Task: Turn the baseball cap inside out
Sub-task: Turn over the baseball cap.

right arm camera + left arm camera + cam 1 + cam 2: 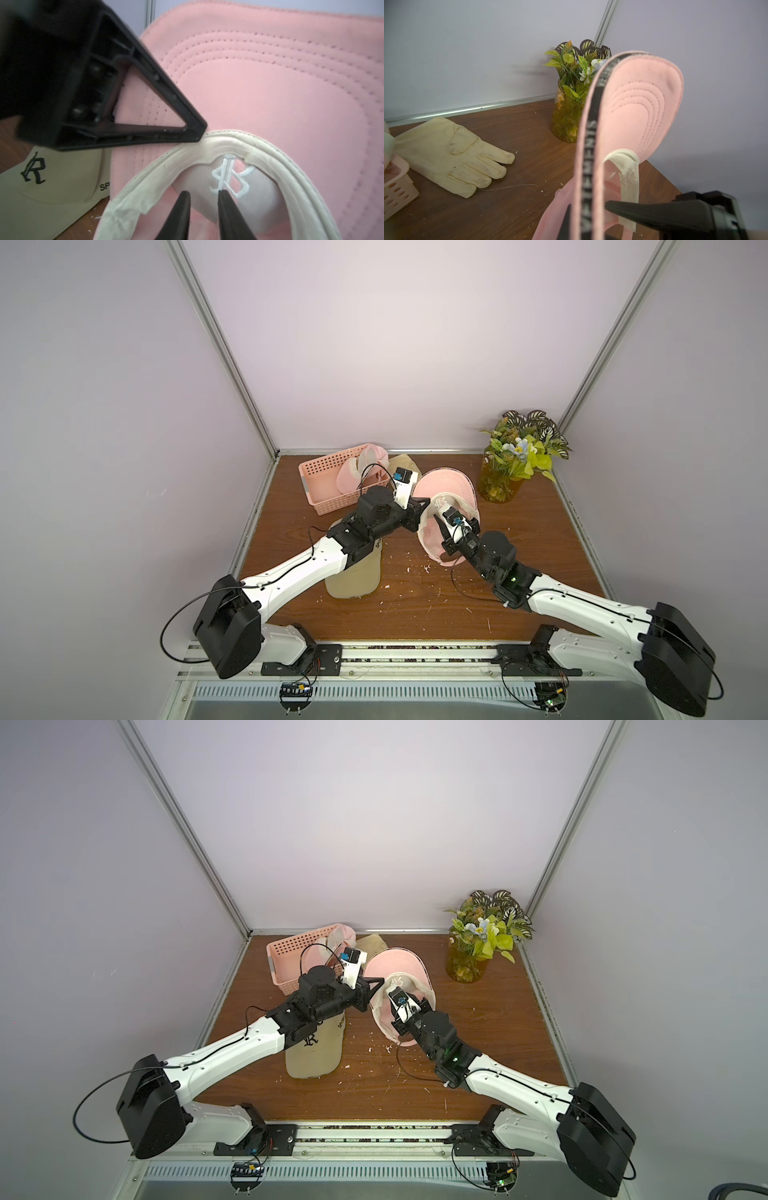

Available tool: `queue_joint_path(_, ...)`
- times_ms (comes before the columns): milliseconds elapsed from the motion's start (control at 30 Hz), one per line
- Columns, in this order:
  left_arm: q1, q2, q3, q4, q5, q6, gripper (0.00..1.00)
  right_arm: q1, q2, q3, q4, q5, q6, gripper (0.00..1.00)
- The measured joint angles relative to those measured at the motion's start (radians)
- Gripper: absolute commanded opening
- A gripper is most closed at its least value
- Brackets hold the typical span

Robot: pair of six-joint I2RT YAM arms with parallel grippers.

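**Item 1: pink baseball cap** (444, 485) (270, 83). Mid-table (415, 605), between the two arms. The long axis runs near to far: the brim points towards the back wall and is tilted upward, with the crown nearest the robot. The opening faces up, showing the cream sweatband and the back of the white embroidery.

**Item 2: left gripper** (427, 501) (202, 133). Jaws closed, pinching the sweatband where it meets the brim.

**Item 3: right gripper** (437, 518) (202, 194). Fingers reach inside the crown with a narrow gap between them. The tips are at the lining by the embroidery, and nothing is clamped.

**Item 4: beige cap** (353, 576) (52, 187). Flat on the table under the left arm, lettered "R".

**Item 5: pink perforated basket** (328, 472). Far left, with another pink cap inside.

**Item 6: cream glove** (452, 153). Flat beside the basket.

**Item 7: amber vase of artificial plants** (498, 485). Far right corner.
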Motion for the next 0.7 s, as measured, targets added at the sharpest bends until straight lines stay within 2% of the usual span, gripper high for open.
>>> queue_joint_path(200, 0.004, -0.020, -0.004, 0.001, 0.095, -0.054, 0.00, -0.027, 0.135, 0.056, 0.079, 0.083, -0.016, 0.28)
queue_joint_path(500, 0.026, -0.043, -0.007, 0.017, 0.169, -0.123, 0.00, -0.101, 0.214, 0.060, 0.098, 0.097, 0.034, 0.52)
queue_joint_path(700, 0.035, -0.043, -0.009, 0.012, 0.159, -0.138, 0.02, -0.116, 0.213, 0.053, 0.089, 0.069, 0.064, 0.59)
